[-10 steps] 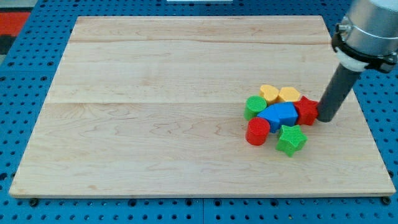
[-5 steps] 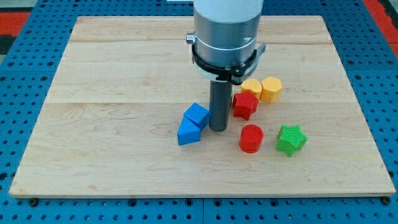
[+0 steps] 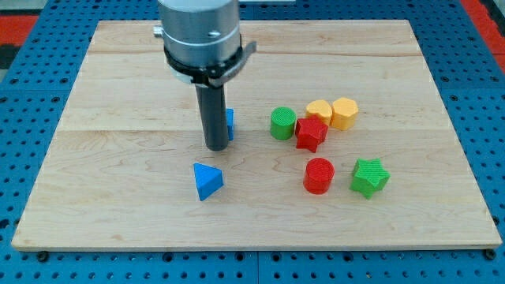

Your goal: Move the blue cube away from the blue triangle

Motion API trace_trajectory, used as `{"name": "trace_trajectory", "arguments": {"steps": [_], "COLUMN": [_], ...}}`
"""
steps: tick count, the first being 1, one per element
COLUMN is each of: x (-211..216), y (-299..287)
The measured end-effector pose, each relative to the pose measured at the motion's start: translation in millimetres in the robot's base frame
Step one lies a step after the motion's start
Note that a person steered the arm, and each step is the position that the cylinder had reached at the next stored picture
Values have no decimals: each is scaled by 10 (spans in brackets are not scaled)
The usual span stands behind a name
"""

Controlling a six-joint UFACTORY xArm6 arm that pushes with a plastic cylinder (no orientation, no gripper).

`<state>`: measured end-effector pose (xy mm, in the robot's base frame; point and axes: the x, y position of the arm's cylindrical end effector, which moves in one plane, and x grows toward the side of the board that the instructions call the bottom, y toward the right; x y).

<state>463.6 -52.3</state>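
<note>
Camera view. The arm ends in a plain dark rod with no jaws, so there is nothing to open or close; contact is by pushing only. My tip [image 3: 216, 147] stands on the wooden board [image 3: 118, 79], left of the board's centre. The blue cube [image 3: 230, 123] is almost wholly hidden behind the rod: only a narrow blue sliver shows at the rod's right edge, slightly above the tip in the view. Rod and cube appear to touch, though the overlap prevents certainty.

The blue triangle [image 3: 207, 181] lies apart from the cube, toward the view's bottom and a little to the left, with bare wood between the two. The tip sits roughly between them, nearer the cube. This is the relation on which the next move turns: the cube lies on the upper-right side of the tip, the triangle on the lower side, so a push toward the view's top would probably widen the gap. The cube's long axis cannot be judged while it is covered.

To the view's right, well clear of the tip, stand a green cylinder [image 3: 282, 124], a red star [image 3: 311, 134], a yellow heart [image 3: 319, 110], a yellow hexagon [image 3: 345, 113], a red cylinder [image 3: 319, 175] and a green star [image 3: 369, 177]. The separation seems largely achieved.
</note>
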Motion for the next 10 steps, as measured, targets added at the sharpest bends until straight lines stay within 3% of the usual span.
{"name": "trace_trajectory", "arguments": {"steps": [2,3,4,6,7,9,10], "x": [-861,-1156,-1290,-1100,-687,-643,-406], "y": [380,31,-691,-876,-880,-520,-227]}}
